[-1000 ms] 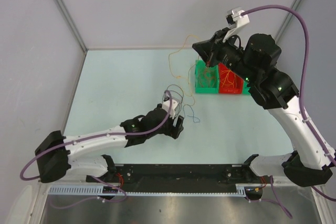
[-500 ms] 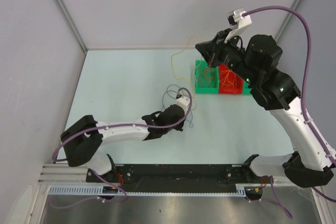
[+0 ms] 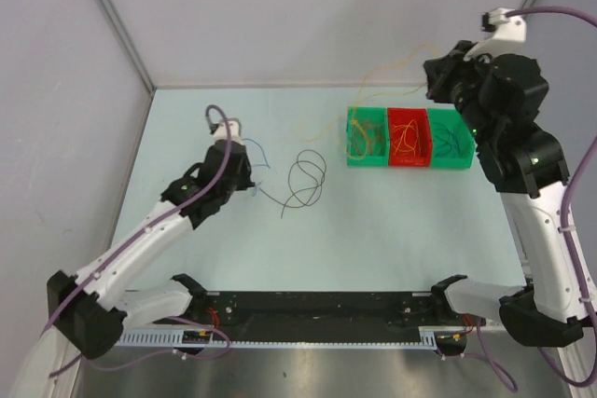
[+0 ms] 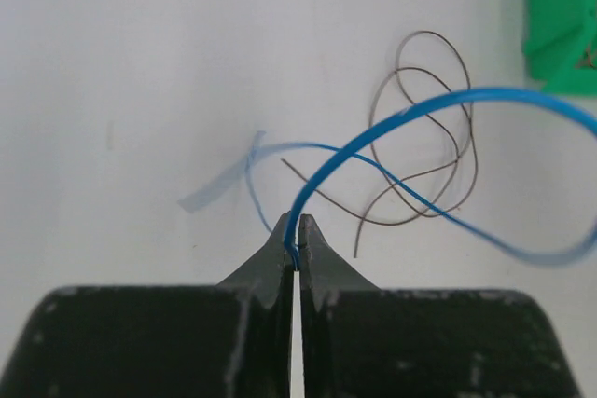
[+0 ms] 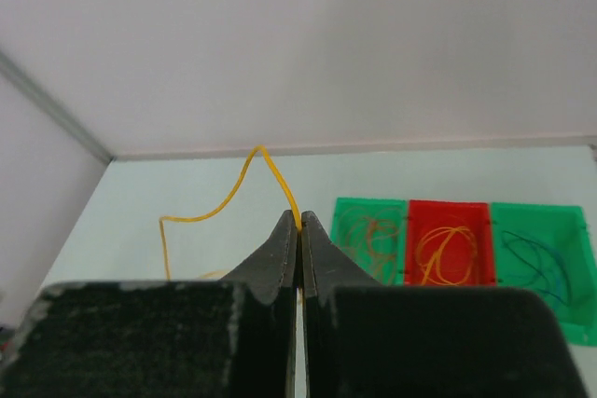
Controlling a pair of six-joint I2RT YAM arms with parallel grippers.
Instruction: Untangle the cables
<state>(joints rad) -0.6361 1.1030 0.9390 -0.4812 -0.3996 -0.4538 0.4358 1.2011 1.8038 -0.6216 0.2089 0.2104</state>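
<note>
My left gripper [image 4: 298, 230] is shut on a blue cable [image 4: 392, 114] that arcs up and off to the right. In the top view the left gripper [image 3: 246, 172] holds this blue cable [image 3: 262, 157] at the left of the table. A dark brown cable [image 3: 306, 179] lies looped on the table by itself, to the right of it. My right gripper [image 5: 299, 221] is shut on an orange-yellow cable [image 5: 233, 188]. Seen from above, the right gripper [image 3: 433, 79] is raised behind the bins, and the orange-yellow cable [image 3: 382, 70] trails from it down into the left green bin [image 3: 353, 116].
Three bins stand in a row at the back right: the left green bin, a red bin [image 3: 408, 113] and a right green bin [image 3: 452, 164], each with coiled cables inside. Grey walls close off the table at the back and on the left.
My left gripper has shut on the blue cable and swung left, pulling it off the dark brown cable. My right arm has moved to the right, drawing the orange-yellow cable with it.
</note>
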